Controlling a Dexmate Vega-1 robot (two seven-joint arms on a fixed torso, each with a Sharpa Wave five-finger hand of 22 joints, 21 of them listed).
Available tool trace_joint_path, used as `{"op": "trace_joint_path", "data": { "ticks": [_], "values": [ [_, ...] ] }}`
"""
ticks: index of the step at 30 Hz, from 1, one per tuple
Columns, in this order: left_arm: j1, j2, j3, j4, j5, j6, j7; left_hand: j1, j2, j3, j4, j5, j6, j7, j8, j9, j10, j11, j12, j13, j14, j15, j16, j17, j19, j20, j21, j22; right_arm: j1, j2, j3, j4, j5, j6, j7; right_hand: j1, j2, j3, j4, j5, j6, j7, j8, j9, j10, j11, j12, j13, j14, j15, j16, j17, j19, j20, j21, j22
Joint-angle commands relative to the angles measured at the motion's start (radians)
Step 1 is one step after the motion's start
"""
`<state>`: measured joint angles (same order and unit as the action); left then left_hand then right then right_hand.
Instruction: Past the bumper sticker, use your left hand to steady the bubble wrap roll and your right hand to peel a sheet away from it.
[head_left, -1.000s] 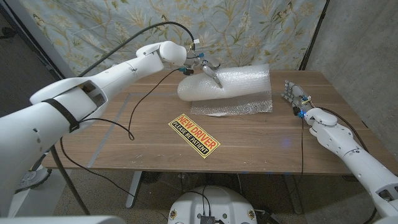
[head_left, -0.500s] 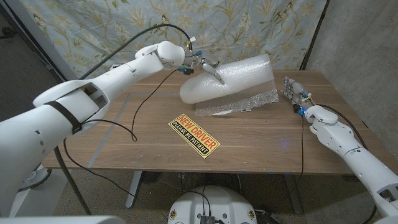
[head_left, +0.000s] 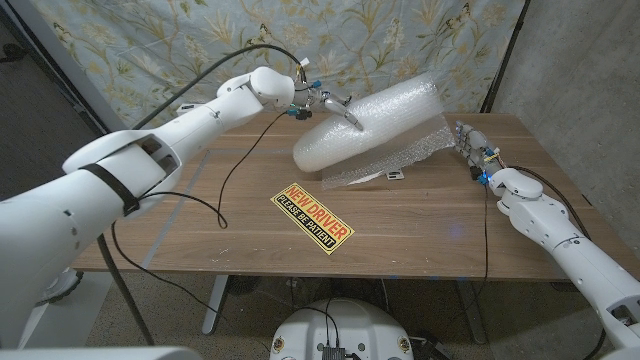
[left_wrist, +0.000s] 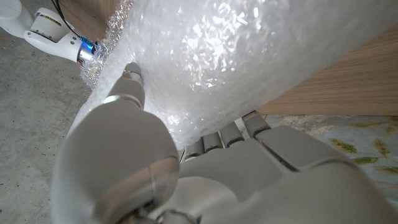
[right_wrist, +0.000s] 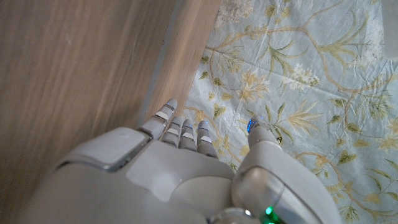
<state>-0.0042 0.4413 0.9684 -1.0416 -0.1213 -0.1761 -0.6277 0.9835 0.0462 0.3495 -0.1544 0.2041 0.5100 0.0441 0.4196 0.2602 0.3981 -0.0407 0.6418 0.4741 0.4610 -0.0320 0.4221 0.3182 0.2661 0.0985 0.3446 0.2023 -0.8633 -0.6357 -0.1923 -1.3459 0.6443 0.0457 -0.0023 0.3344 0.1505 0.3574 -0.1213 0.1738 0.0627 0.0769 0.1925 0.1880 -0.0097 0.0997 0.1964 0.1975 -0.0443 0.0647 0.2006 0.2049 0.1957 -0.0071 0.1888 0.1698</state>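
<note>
The left robot hand (head_left: 328, 104) grips the one bubble wrap roll (head_left: 370, 125), tilted above the counter (head_left: 420, 220); the right robot hand (head_left: 470, 150) waits open beside it; one bumper sticker (head_left: 312, 217) lies nearer.

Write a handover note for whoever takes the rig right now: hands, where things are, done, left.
Left hand: grips the bubble wrap roll near its left end and holds it tilted, right end raised off the table; the left wrist view shows its fingers pressed into the wrap.
Right hand: holds nothing, fingers straight, at the table's right side beside the loose sheet hanging from the roll. I cannot tell whether it touches the sheet.
Bumper sticker: flat on the table, in front of the roll.
Done: roll gripped by the left hand.
Left: right hand takes the sheet's edge and peels it away.
</note>
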Motion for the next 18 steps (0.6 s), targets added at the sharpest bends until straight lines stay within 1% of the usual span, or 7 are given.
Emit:
{"op": "trace_joint_path", "data": {
  "ticks": [1, 14, 18],
  "values": [
    [0.024, -0.016, -0.032, 0.032, -0.078, 0.008, -0.005, 0.023, 0.027, 0.006, -0.002, 0.007, 0.01, 0.007, 0.005, 0.019, 0.001, 0.006, 0.004, 0.005, 0.003, 0.007, 0.01, 0.004, 0.003, 0.012, 0.009, 0.006, -0.012, -0.005, 0.0, -0.019, -0.001, -0.019, -0.005, 0.003, 0.004, 0.004, -0.003, 0.006, 0.002, 0.005, 0.006, 0.004, 0.001, 0.003, 0.007, 0.003, -0.004, -0.003, 0.007, 0.001, -0.004, -0.004, 0.004, 0.002],
    [0.082, -0.019, -0.08, 0.03, -0.176, 0.049, 0.001, 0.021, 0.029, 0.005, 0.0, 0.012, 0.018, 0.012, 0.008, 0.024, 0.014, 0.009, 0.011, 0.012, 0.008, 0.011, 0.011, 0.005, 0.005, 0.016, 0.011, 0.006, -0.031, -0.003, -0.012, -0.046, 0.008, -0.044, 0.006, 0.004, 0.003, 0.004, -0.004, 0.006, 0.0, 0.006, 0.004, 0.004, 0.001, 0.003, 0.007, 0.003, -0.005, -0.002, 0.007, 0.001, -0.003, -0.003, 0.005, 0.002],
    [0.099, -0.013, -0.092, 0.009, -0.191, 0.066, 0.019, 0.022, 0.031, 0.006, 0.0, 0.014, 0.02, 0.013, 0.009, 0.025, 0.014, 0.008, 0.012, 0.014, 0.01, 0.015, 0.012, 0.006, 0.005, 0.019, 0.012, 0.007, -0.045, -0.009, -0.008, -0.066, 0.01, -0.046, 0.005, 0.004, 0.003, 0.004, -0.004, 0.006, -0.001, 0.006, 0.004, 0.004, 0.002, 0.005, 0.007, 0.003, -0.004, -0.002, 0.007, 0.0, -0.003, -0.004, 0.005, 0.002]
  ]
}}
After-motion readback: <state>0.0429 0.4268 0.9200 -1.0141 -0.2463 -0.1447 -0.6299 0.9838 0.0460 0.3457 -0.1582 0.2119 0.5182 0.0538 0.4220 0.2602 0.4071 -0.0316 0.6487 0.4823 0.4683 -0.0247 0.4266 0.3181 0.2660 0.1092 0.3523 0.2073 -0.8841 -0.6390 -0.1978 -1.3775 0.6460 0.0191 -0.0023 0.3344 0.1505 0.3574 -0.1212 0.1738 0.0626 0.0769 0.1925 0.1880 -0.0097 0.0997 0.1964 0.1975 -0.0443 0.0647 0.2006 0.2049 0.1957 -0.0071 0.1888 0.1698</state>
